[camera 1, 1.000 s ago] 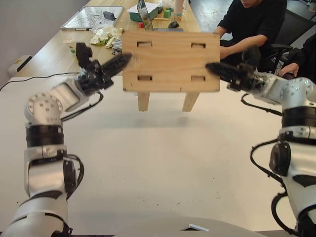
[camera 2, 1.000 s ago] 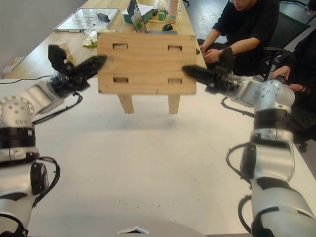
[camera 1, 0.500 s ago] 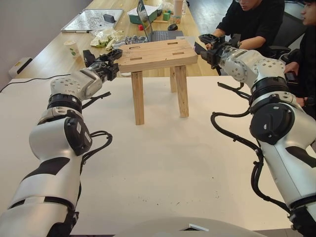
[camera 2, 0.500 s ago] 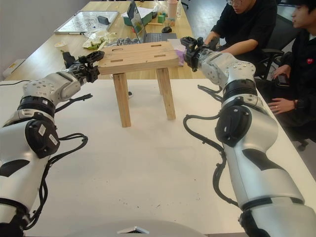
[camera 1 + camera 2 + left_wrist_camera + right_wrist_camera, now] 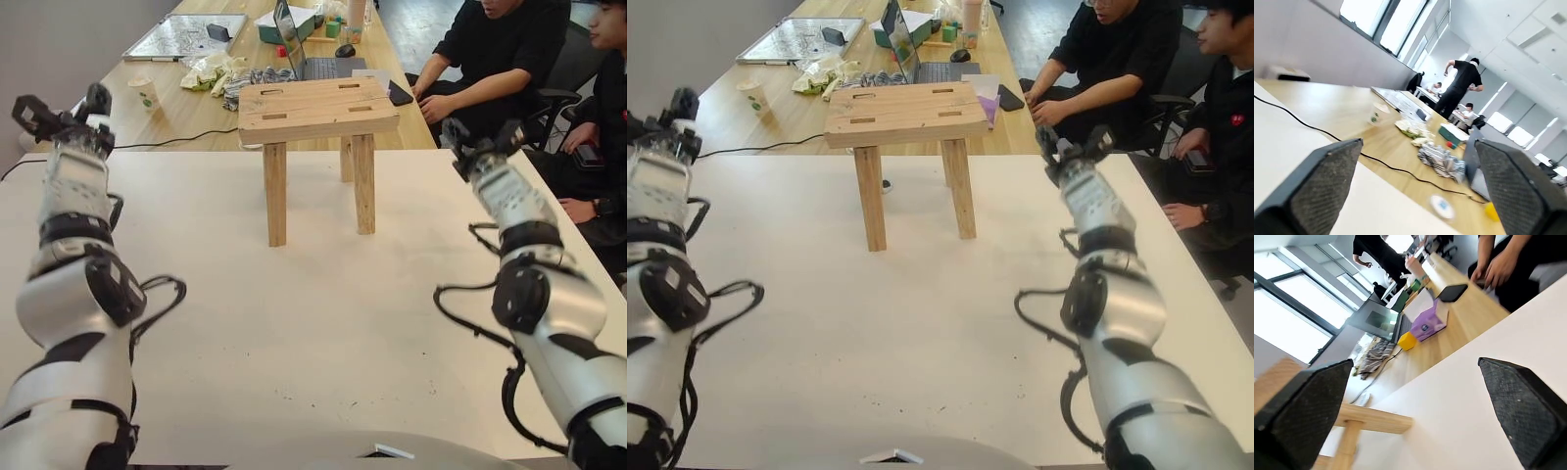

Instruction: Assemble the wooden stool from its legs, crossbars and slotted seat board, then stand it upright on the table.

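Left gripper (image 5: 59, 106) and right gripper (image 5: 483, 137) have been opened and withdrawn — wooden stool (image 5: 315, 108) released upright near the table (image 5: 294, 333) far edge; assembly judged complete.

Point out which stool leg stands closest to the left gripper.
The front leg on the robot's left, the side of the left gripper. The other front leg and the rear leg behind it stand farther to the right.

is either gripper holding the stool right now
No, the stool stands free on the table, with the left gripper and right gripper open and apart from it.
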